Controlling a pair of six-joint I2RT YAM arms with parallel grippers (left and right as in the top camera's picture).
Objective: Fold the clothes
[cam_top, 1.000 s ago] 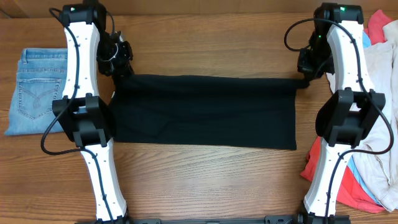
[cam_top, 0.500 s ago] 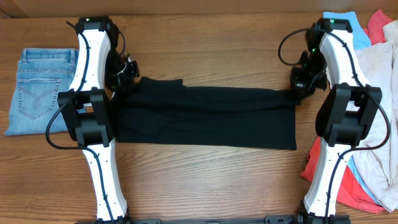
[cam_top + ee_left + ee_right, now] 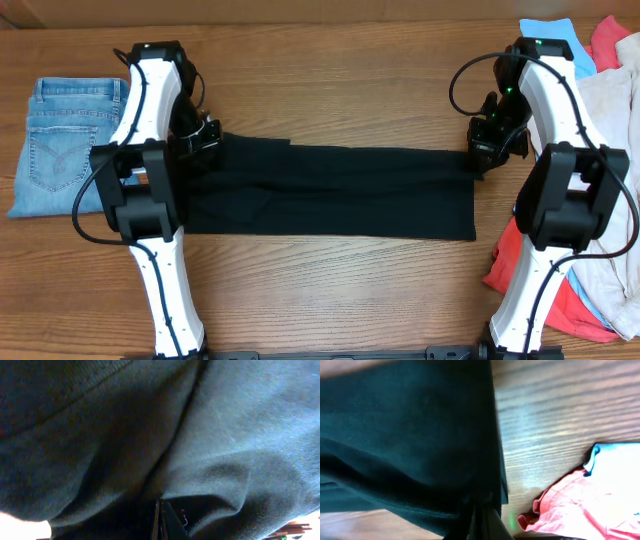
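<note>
The clothes in hand are a black T-shirt (image 3: 330, 195), stretched in a wide band across the middle of the table. My left gripper (image 3: 207, 140) is shut on its far left corner. My right gripper (image 3: 484, 152) is shut on its far right corner. The held far edge is lifted and drawn over the cloth that lies flat. In the left wrist view black cloth (image 3: 225, 435) fills the frame, and the left gripper (image 3: 161, 522) pinches a fold. In the right wrist view the right gripper (image 3: 481, 522) clamps the shirt's edge (image 3: 410, 435) above the wood.
Folded blue jeans (image 3: 60, 145) lie at the left edge. A loose pile sits at the right: a cream garment (image 3: 610, 150), a coral one (image 3: 560, 300) and a light blue one (image 3: 548, 30). Bare wooden table (image 3: 330, 290) runs along the front.
Both grippers have carried the shirt's far edge toward the front of the table. The black band has become narrower from back to front.
</note>
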